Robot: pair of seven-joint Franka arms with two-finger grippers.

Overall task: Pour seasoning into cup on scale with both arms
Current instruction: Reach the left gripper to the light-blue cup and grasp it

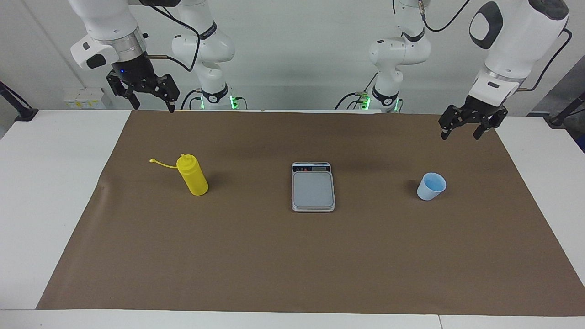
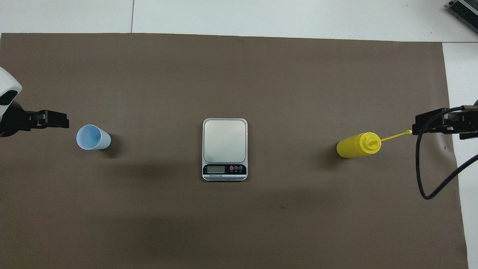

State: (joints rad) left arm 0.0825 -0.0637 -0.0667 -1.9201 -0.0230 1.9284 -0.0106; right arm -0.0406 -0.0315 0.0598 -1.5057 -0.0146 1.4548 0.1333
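Observation:
The yellow seasoning bottle stands upright on the brown mat toward the right arm's end, its cap strap sticking out sideways; it also shows in the overhead view. The silver-grey scale lies at the middle of the mat with a bare plate. The pale blue cup stands upright toward the left arm's end. My left gripper is open and empty, in the air beside the cup. My right gripper is open and empty, raised over the mat's edge near the bottle.
The brown mat covers most of the white table. A black cable loops down from the right arm over the mat's end.

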